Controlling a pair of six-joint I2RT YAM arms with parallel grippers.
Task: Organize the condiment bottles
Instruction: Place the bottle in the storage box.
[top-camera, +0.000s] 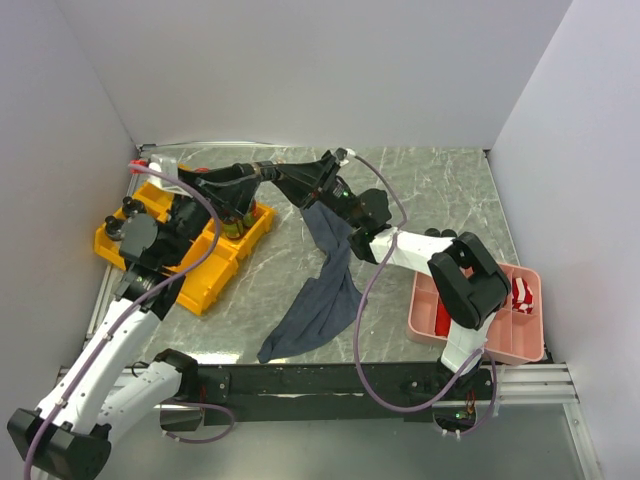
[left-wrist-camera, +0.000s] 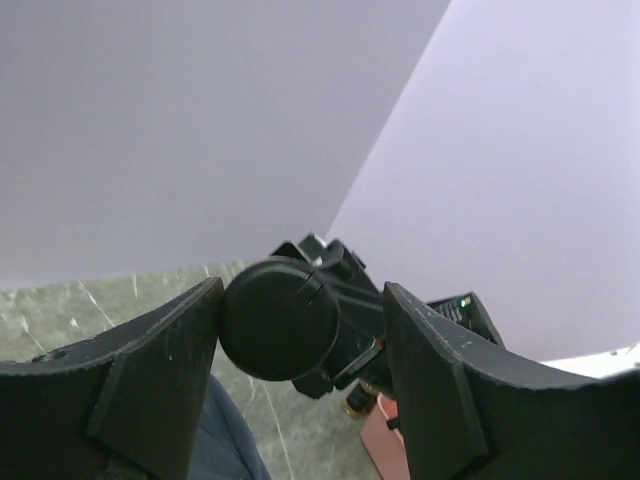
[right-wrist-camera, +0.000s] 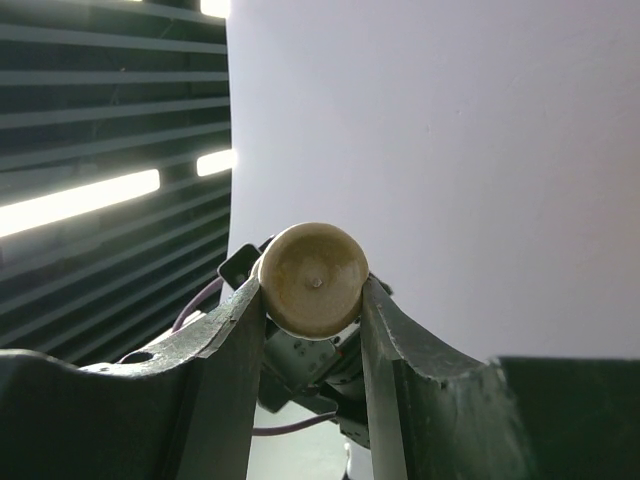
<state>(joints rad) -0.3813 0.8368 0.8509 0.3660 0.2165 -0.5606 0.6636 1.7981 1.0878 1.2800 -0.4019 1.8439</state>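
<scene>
Tan-bottomed small bottle (right-wrist-camera: 312, 270) w/ round black cap (left-wrist-camera: 278, 318) hanging mid-air btwn both arms, near yellow plastic bin (top-camera: 215, 285), right gripper (right-wrist-camera: 312, 285) clamping its body tight, left gripper (left-wrist-camera: 300, 300) sitting apart around the cap, one pad (left-wrist-camera: 190, 330) touching, other side w/ gap

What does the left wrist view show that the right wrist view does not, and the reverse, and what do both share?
Left wrist only: the left gripper, open, with a black cap against one finger, clear of the other; table, cloth, pink tray corner. Right wrist only: a tan bottle end clamped in the right gripper; lit ceiling slats. Both: white wall, the other arm behind.
</scene>
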